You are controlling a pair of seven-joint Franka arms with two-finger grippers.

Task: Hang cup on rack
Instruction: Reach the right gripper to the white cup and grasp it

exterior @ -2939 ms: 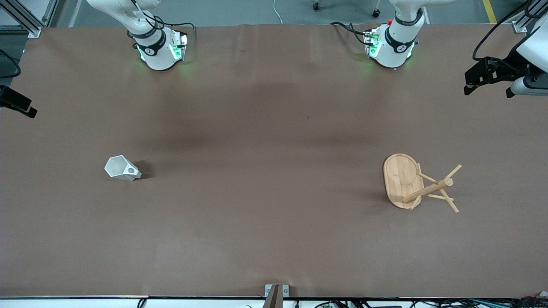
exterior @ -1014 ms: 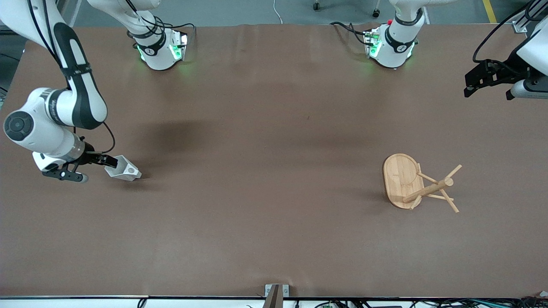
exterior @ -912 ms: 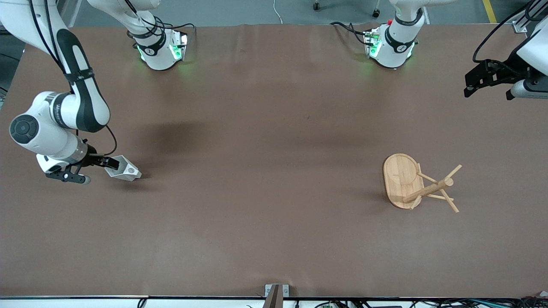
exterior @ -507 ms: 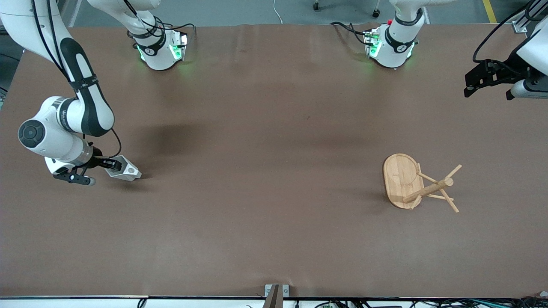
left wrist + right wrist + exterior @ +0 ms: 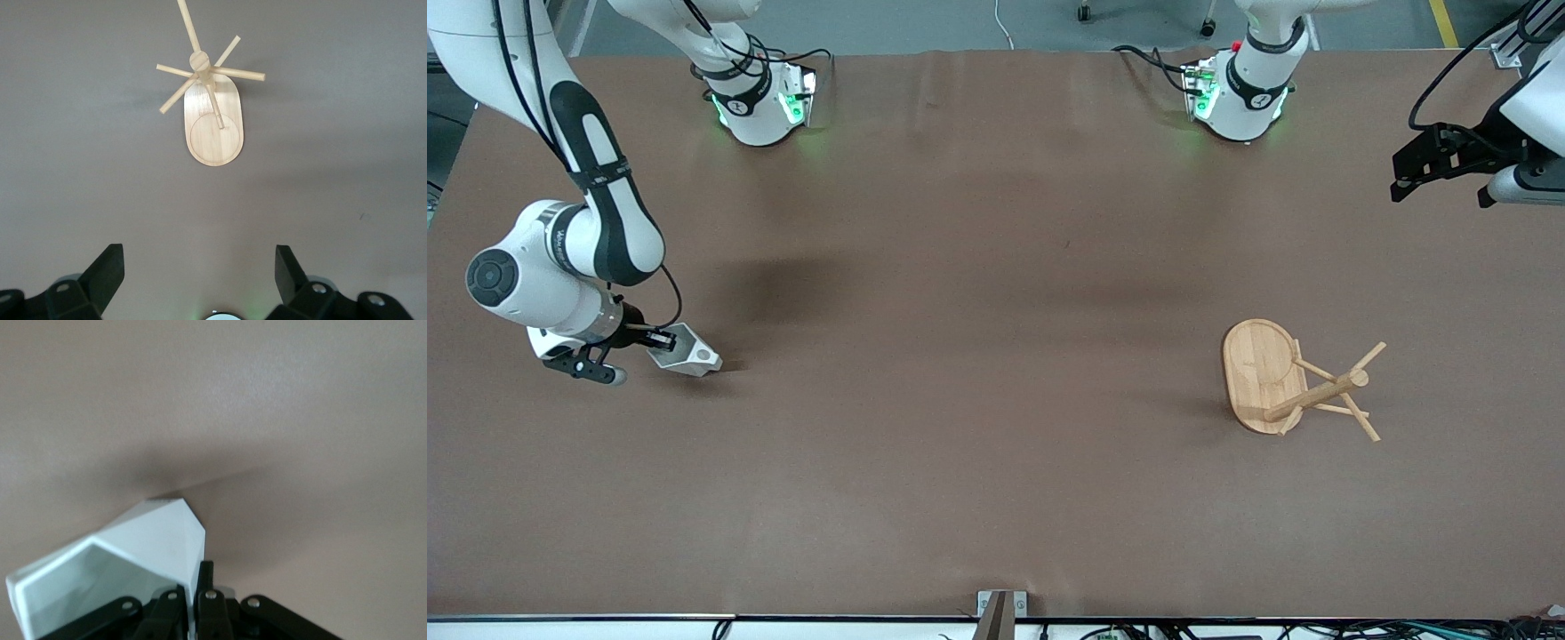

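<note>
The white faceted cup [image 5: 687, 354] stands upright on the brown table at the right arm's end, its opening facing up. My right gripper [image 5: 656, 340] is at the cup's rim, shut on the rim wall. In the right wrist view the fingers [image 5: 206, 577] pinch the wall of the cup [image 5: 150, 543], one inside and one outside. The bamboo rack [image 5: 1272, 378] stands at the left arm's end, with its pegs pointing out. My left gripper [image 5: 1436, 169] hangs high over the table's edge, open and empty [image 5: 199, 260], looking down on the rack [image 5: 213, 120].
The brown table [image 5: 978, 356] is bare between the cup and the rack. A metal bracket [image 5: 1000, 606] sits at the table's edge nearest the front camera. The two arm bases [image 5: 756, 98] stand along the table's back edge.
My right arm has come in from outside the view and reached the cup. In the last second its gripper slid onto the cup's rim and shut on it. The left arm has stayed still.
</note>
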